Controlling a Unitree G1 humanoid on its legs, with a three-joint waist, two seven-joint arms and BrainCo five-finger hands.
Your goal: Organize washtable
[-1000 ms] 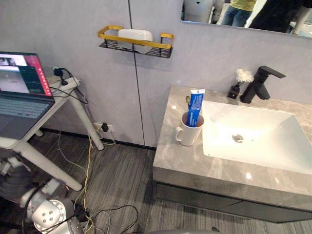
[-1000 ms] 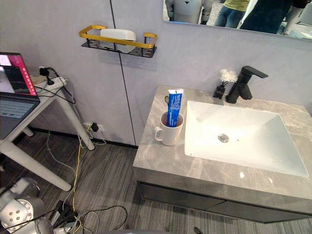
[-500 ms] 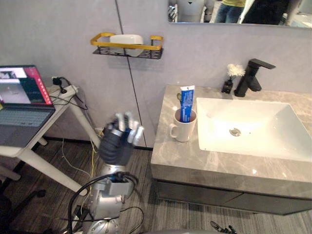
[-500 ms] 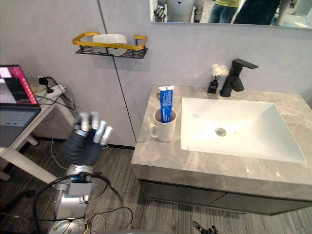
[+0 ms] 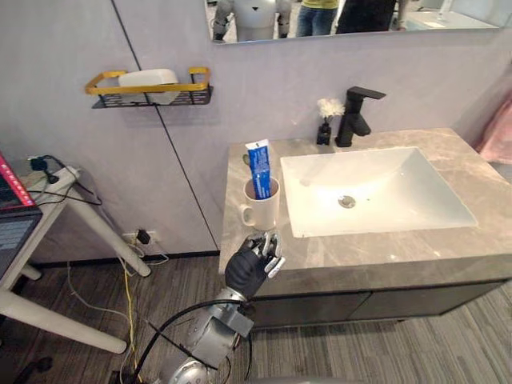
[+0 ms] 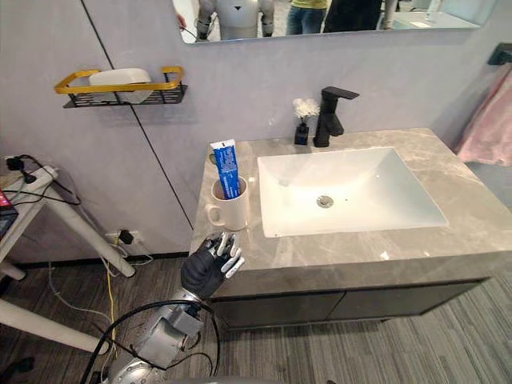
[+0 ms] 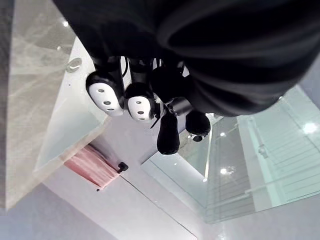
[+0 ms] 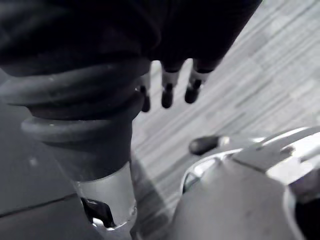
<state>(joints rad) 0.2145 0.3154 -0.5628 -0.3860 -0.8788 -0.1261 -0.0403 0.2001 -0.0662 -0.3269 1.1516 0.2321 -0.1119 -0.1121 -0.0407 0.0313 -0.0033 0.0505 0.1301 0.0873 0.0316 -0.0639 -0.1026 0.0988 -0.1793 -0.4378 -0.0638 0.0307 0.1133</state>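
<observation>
Far left on the wall, the gold-railed shelf [image 5: 184,86] carried a white soap dish [image 5: 149,78], with floor [image 5: 184,276] below it. Then our left hand [image 5: 246,270]: we had it at the near-left corner of the countertop [image 5: 384,254], fingers [image 5: 274,258] curled nearly closed by the near edge, gripping nothing. Just beyond it stood the white mug [image 5: 260,212], close to the counter's left edge, with the blue toothpaste tube [image 5: 258,166] upright inside. A narrow strip of stone separated the mug from the sink basin [image 5: 416,200]. Behind the basin, a small flower vase [image 5: 326,128] stood just beside the black faucet [image 5: 358,116]. Right of the basin we had a broad bare band of stone, and a pink towel [image 5: 498,128] hung at far right. Our right hand [image 8: 170,82] hung over the floor, fingers relaxed, nothing in them.
</observation>
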